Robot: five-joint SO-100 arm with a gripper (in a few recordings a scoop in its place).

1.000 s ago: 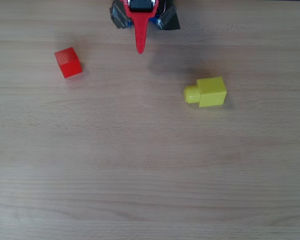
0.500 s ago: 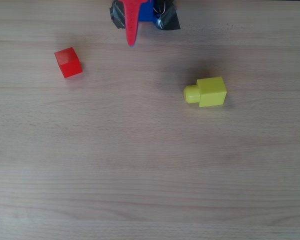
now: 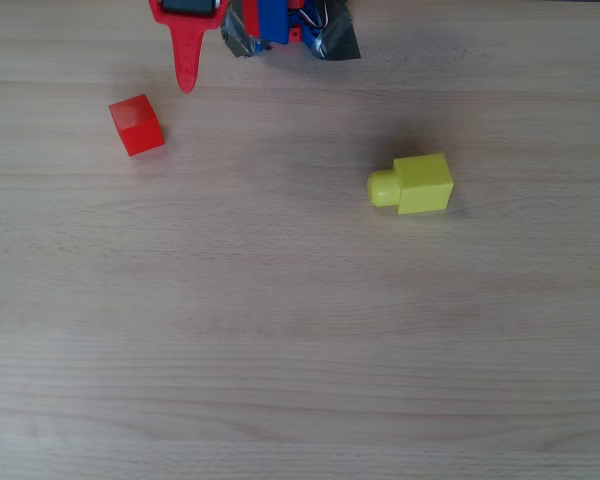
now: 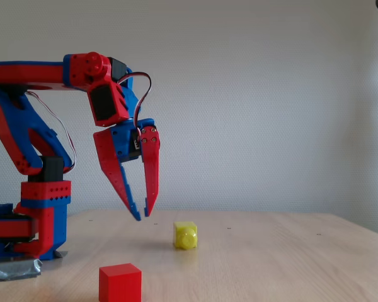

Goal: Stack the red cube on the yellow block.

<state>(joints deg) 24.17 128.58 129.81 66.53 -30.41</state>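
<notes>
Red cube (image 3: 137, 125) and yellow block (image 3: 412, 184) well apart on bare table (image 3: 300, 330)

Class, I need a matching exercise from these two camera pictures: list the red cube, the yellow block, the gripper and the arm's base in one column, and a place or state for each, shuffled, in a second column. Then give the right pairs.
Column one:
1. red cube
2. yellow block
3. gripper
4. arm's base

Column two:
A. raised above the table, fingers almost closed, holding nothing
B. lying on its side, round stud pointing left in the overhead view
C. taped to the table with grey tape
D. resting alone on the wooden table, left part of the overhead view

Pairs: 1-D, 2-B, 3-A, 4-C
</notes>
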